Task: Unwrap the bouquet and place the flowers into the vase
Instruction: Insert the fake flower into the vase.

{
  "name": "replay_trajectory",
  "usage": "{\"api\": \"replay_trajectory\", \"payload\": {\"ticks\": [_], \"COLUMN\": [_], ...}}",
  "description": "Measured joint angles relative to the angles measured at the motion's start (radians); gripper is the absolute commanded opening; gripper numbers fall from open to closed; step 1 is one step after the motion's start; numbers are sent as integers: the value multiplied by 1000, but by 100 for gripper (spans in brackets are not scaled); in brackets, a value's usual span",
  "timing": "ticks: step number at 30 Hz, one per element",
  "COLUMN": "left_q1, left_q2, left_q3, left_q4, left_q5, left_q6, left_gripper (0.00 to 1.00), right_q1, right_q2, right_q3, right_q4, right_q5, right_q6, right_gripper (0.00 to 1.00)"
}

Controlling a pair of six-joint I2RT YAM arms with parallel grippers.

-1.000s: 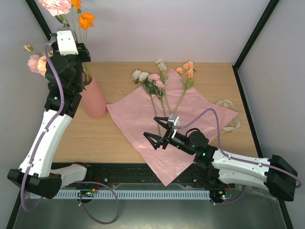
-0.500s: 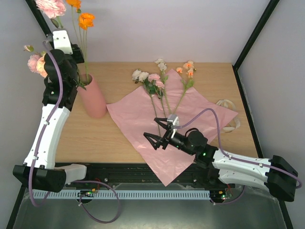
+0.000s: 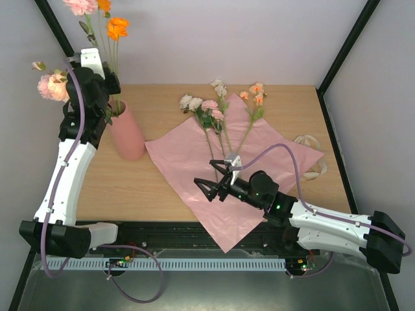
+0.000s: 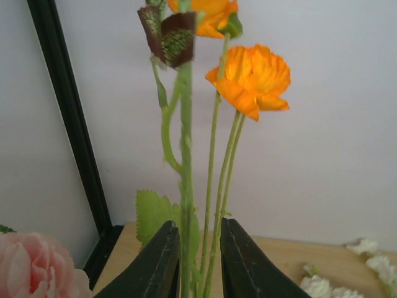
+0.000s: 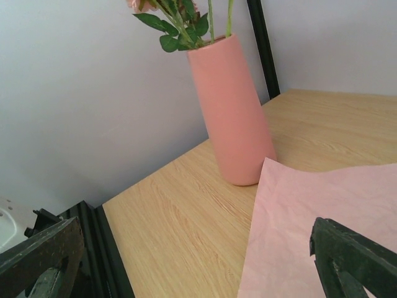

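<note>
Left end effector stands high over the vase, its fingers narrowly parted with thin green stems running loosely between them. We judge it is placed there to keep them upright over the narrow mouth. The vase is a plain, matte salmon cylinder at the left back of the table, already holding ruffled orange blooms and a soft pink rose. Our right end effector hovers spread wide and empty above the flat sheet of wrapping paper, which looks smooth and faintly creased. The remaining flowers lie across its far corner, heads on the wood, likely within reach for the next pick. A cream ribbon lies curled at the right.
</note>
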Motion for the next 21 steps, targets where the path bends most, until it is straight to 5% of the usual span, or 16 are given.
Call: {"api": "replay_trajectory", "payload": {"ticks": [5, 21], "left_q1": [0, 0], "left_q2": [2, 12], "left_q3": [9, 10], "left_q4": [-57, -73], "left_q5": [33, 67], "left_q6": [-20, -26], "left_gripper": [44, 37], "right_q1": [0, 0], "right_q2": [5, 34], "right_q3": [19, 93], "right_q4": [-52, -153], "right_q5": [24, 92], "right_q6": [8, 7], "right_gripper": [99, 99]}}
